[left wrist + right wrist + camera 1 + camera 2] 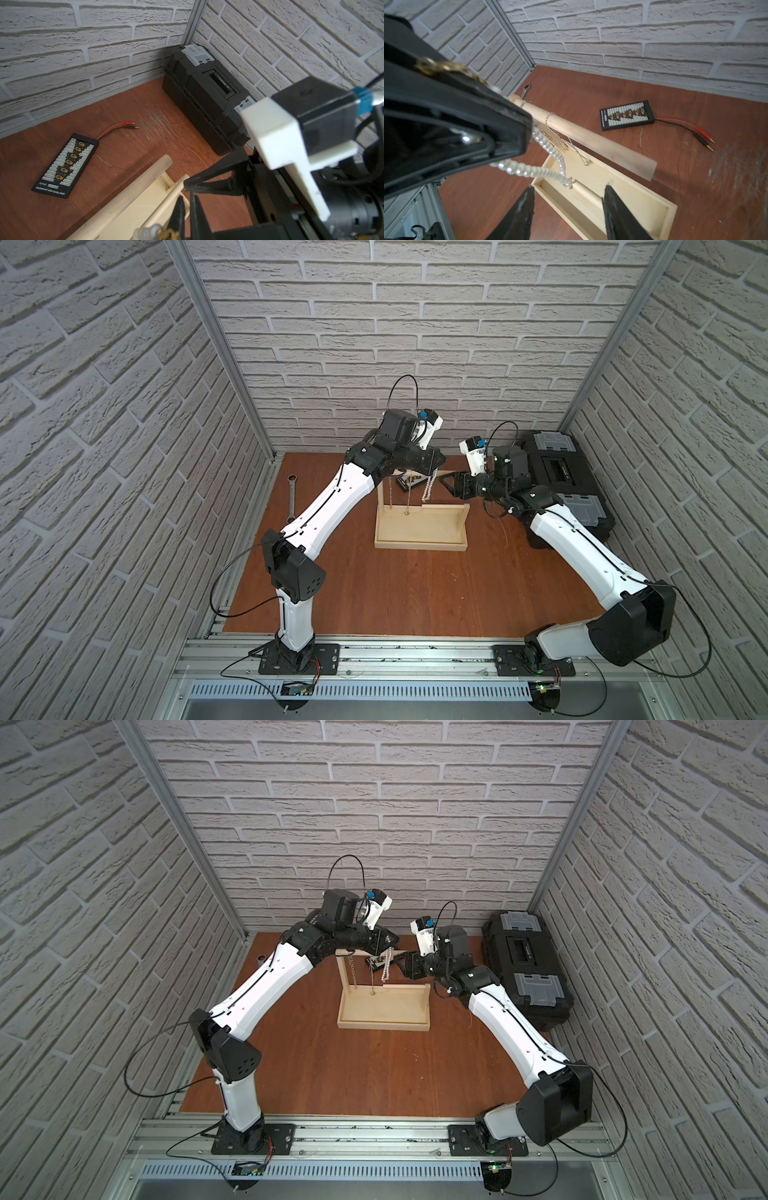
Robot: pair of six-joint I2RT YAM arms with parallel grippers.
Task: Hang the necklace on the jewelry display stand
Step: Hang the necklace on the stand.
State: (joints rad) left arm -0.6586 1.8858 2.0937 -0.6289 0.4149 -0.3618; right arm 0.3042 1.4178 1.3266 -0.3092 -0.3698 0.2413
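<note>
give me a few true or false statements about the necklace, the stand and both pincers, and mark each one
1. The left pincer is shut on the pearl necklace. True.
2. The right pincer is clamped on the dowel bar. False: its jaws stand apart and hold nothing.
3. A thin chain already hangs over the dowel bar. True.
4. The charging board lies in the stand's tray. False: it lies on the table behind the stand.
5. A wrench lies on the table on the left arm's side. True.
</note>
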